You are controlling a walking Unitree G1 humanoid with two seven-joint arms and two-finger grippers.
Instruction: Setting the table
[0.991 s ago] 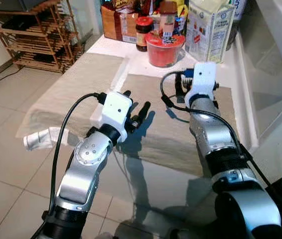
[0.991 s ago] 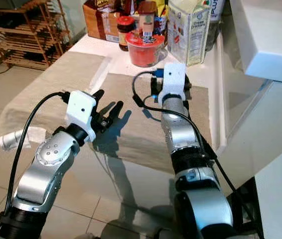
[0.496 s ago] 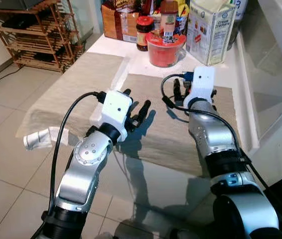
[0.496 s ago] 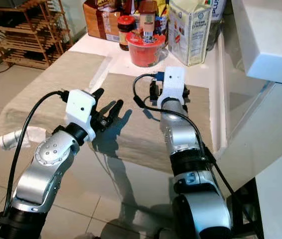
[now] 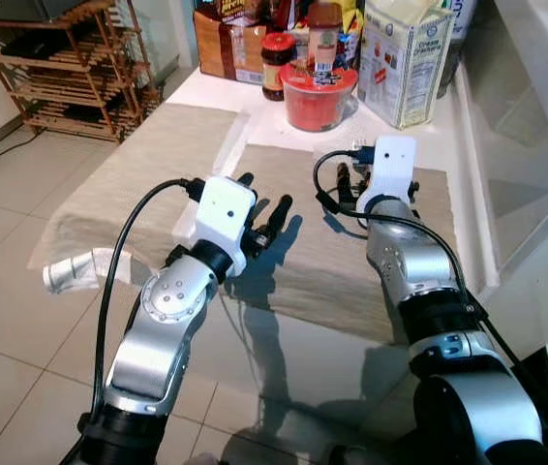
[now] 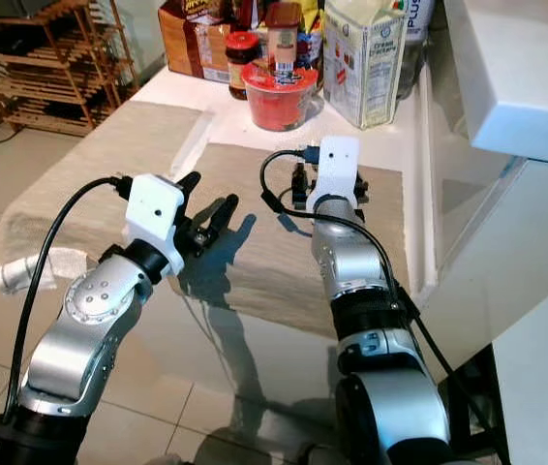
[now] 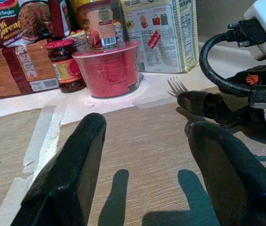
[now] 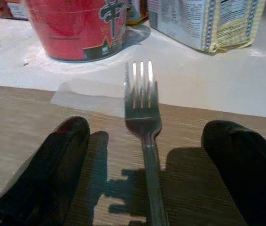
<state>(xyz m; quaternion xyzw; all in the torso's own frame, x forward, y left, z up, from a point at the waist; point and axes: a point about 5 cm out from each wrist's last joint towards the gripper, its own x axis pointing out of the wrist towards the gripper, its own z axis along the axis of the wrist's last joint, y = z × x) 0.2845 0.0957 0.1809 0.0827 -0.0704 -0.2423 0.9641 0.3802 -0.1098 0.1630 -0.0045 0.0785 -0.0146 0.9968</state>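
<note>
A silver fork [image 8: 144, 117] lies on the beige placemat [image 5: 303, 262], its tines reaching over the mat's far edge toward the red cup; the tines [image 7: 176, 85] also appear in the left wrist view. My right gripper [image 8: 148, 141] is open low over the mat, one finger on each side of the fork's handle; in the eye view the right gripper [image 5: 350, 180] sits under its white wrist module. My left gripper [image 5: 266, 194] hovers open above the mat's left part, holding nothing.
A red noodle cup [image 5: 319, 95], a jar [image 5: 276, 63], a brown box [image 5: 230, 44] and a cracker packet [image 5: 408, 58] crowd the table's far end. A second mat [image 5: 148, 165] lies to the left. A wooden rack [image 5: 71, 68] stands on the floor; a white counter [image 5: 545, 58] is at right.
My right gripper has drawn back and down a little over the fork. The left arm has stayed in place.
</note>
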